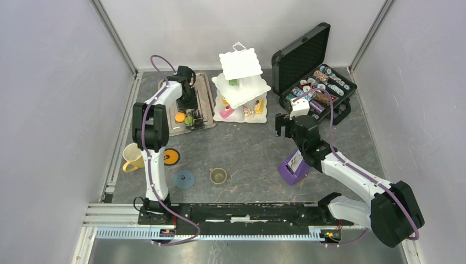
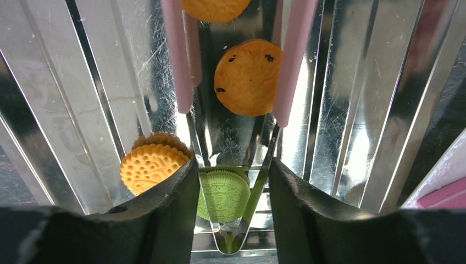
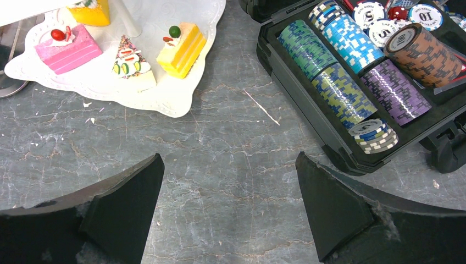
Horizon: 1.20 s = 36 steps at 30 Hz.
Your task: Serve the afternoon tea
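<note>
Clamps tongs (image 2: 290,60) in left gripper (image 2: 232,168) over tray (image 2: 357,110), straddling an orange cookie (image 2: 247,77) with the pink tips, above a green cookie (image 2: 225,192). Holds right gripper (image 3: 229,165) wide and empty over table (image 3: 231,132), between stand (image 3: 181,104) and case (image 3: 308,71). Places mug (image 1: 132,158), cup (image 1: 218,176) and coasters (image 1: 184,179) at near left.

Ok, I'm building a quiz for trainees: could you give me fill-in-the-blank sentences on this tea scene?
The mug beside the orange coaster is ____.
The case holding poker chips is ____.
The cookie between the fingers of the left gripper, under the tongs, is ____.
The right gripper is ____.
Missing words: yellow, black, green, open.
</note>
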{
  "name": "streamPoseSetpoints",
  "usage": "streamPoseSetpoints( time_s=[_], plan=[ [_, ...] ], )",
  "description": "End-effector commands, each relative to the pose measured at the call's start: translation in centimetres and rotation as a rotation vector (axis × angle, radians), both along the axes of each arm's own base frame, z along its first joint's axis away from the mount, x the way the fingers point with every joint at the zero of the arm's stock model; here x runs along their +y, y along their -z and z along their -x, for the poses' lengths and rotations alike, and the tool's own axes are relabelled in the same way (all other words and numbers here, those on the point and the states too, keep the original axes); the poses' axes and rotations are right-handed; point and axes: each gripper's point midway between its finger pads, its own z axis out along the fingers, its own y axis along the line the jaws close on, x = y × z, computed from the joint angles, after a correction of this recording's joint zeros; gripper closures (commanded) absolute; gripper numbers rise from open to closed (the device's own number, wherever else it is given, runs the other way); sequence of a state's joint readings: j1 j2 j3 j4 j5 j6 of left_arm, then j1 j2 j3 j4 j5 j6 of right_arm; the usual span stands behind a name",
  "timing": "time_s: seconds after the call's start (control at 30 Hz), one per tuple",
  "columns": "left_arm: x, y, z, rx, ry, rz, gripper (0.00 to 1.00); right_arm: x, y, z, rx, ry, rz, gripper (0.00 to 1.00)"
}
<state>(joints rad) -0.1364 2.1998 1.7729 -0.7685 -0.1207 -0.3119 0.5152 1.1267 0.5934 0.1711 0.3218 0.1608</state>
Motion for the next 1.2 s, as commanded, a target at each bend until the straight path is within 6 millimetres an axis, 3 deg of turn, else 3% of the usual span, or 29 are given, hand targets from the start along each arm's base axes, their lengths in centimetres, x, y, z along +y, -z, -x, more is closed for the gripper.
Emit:
streamPoseSetpoints(
  time_s=[0.0,0.23,0.57,0.9,1.17],
  plan=[
    [0.4,-1.0,-1.4,-0.036,0.044,-0.016,0.51,0.4,-2.1,-0.5,-0.058,0.001,-0.039,0.02],
    [1.2,-3.7,-1.6,-0.079,0.034,-0.018,0.65,0.4,-2.1,-0.5,-0.055,0.001,-0.037,0.02],
    [1.4,-10.0,-0.2,-0.172,0.031,-0.002,0.7,0.5,-2.0,-0.6,-0.05,-0.001,-0.035,0.02],
    [0.4,-14.7,5.1,-0.214,0.076,0.085,0.74,0.4,-2.0,-0.6,-0.049,0.001,-0.03,0.02],
    [-2.2,-18.6,11.8,-0.248,0.201,0.223,0.75,0.3,-2.0,-0.6,-0.048,0.007,-0.024,0.02]
  ],
)
